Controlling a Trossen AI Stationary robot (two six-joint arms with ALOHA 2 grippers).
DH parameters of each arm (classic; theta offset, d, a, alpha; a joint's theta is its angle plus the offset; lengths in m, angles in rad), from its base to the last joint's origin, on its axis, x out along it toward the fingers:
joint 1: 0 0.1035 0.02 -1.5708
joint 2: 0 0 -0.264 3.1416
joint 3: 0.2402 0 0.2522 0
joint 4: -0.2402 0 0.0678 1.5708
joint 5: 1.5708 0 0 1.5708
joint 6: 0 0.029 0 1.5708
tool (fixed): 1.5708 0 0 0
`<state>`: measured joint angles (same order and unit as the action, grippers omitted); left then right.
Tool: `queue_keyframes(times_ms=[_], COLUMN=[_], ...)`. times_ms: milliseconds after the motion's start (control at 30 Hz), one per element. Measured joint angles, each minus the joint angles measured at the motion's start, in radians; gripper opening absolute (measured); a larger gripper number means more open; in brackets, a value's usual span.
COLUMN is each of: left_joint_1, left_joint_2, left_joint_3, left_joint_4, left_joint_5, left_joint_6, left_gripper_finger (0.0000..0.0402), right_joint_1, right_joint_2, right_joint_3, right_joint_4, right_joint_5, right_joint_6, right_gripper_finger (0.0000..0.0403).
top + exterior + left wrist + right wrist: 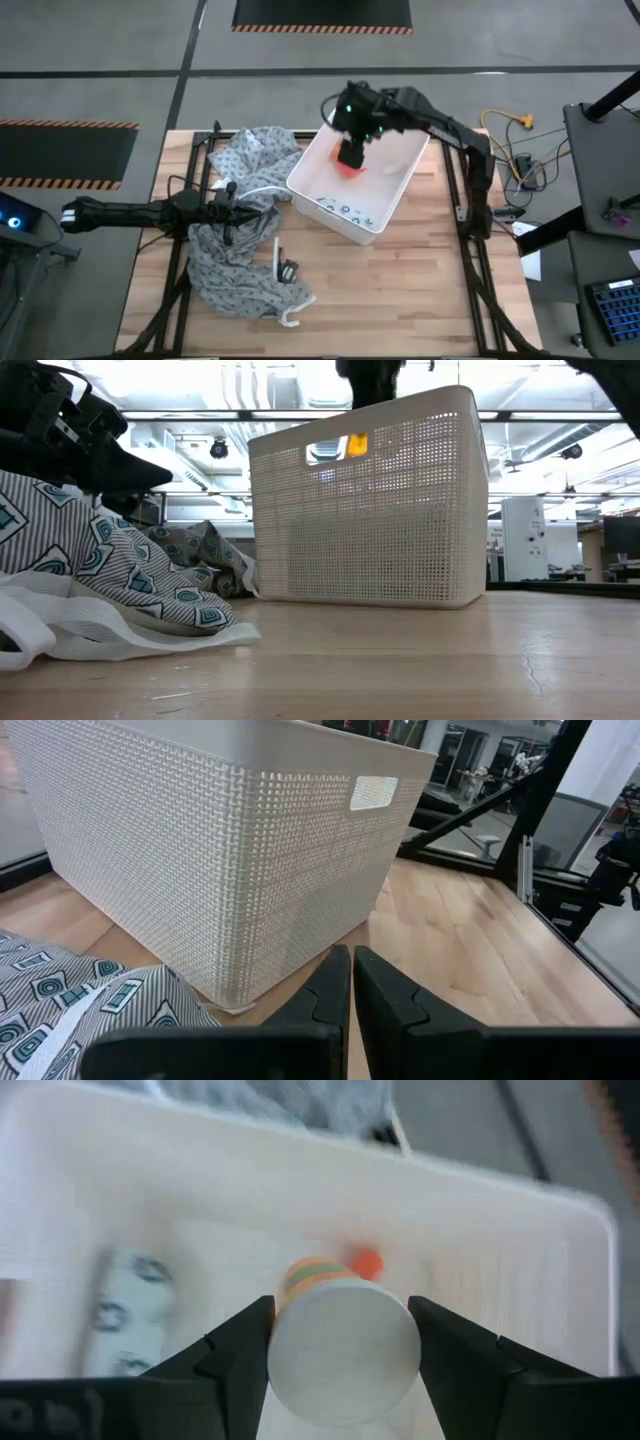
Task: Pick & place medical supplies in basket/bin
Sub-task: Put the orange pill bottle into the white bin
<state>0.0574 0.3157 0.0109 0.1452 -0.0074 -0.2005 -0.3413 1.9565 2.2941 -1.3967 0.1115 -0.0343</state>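
Observation:
The white tub (352, 190) stands at mid-table, toward the far edge. My right gripper (350, 155) reaches down into it and is shut on the orange bottle (340, 1342). The bottle also shows as an orange patch (357, 445) through the tub's slot handle. The pale teal packet with dark rings (346, 211) lies on the tub's floor at its near end (128, 1312). My left gripper (351, 982) is shut, low over the table left of the tub, above the patterned cloth. The white cylinder and the disc are not in view. My right gripper pinches the orange bottle by its sides (290, 1285) between the two fingers, from above, pointing down. The bottle stands along the fingers, with its white round end (345, 1350) facing the wrist. It is lifted clear of the tub's floor, at about rim height.
A grey patterned cloth (240, 215) covers the table's left half, up against the tub's left wall. A white hanger-like bar (279, 275) and a small black clip (289, 268) lie on it. Bare wood (400, 290) lies near and right of the tub. Cables (515, 150) lie off the right edge.

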Motion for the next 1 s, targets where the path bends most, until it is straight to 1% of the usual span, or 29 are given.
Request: queue_keyframes(times_ms=[133, 200, 400, 533, 667, 733, 800, 900, 1000], left_joint_1=[0.000, 0.000, 0.000, 0.000, 0.000, 0.000, 0.000, 0.000, 0.000], left_joint_2=[0.000, 0.000, 0.000, 0.000, 0.000, 0.000, 0.000, 0.000, 0.000], left_joint_3=[0.000, 0.000, 0.000, 0.000, 0.000, 0.000, 0.000, 0.000, 0.000], left_joint_4=[0.000, 0.000, 0.000, 0.000, 0.000, 0.000, 0.000, 0.000, 0.000], left_joint_5=[0.000, 0.000, 0.000, 0.000, 0.000, 0.000, 0.000, 0.000, 0.000], left_joint_6=[0.000, 0.000, 0.000, 0.000, 0.000, 0.000, 0.000, 0.000, 0.000], left_gripper_finger=[0.0000, 0.0000, 0.0000, 0.0000, 0.0000, 0.0000, 0.0000, 0.0000, 0.0000], right_joint_1=[-0.116, -0.163, -0.268, -0.307, -0.324, -0.322, -0.322, -0.323, -0.322], right_joint_2=[0.023, 0.027, 0.029, 0.029, 0.022, 0.022, 0.022, 0.023, 0.024], right_joint_3=[-0.099, -0.150, -0.294, -0.372, -0.431, -0.452, -0.463, -0.462, -0.440], right_joint_4=[0.029, 0.037, 0.061, 0.126, 0.198, 0.215, 0.220, 0.218, 0.212], right_joint_5=[-0.146, -0.174, -0.161, -0.162, -0.130, -0.080, -0.053, -0.051, -0.061], right_joint_6=[-0.025, -0.028, -0.055, -0.055, -0.053, -0.057, -0.064, -0.077, -0.040], right_gripper_finger=[0.0208, 0.0208, 0.0208, 0.0208, 0.0208, 0.0208, 0.0208, 0.0208, 0.0211])
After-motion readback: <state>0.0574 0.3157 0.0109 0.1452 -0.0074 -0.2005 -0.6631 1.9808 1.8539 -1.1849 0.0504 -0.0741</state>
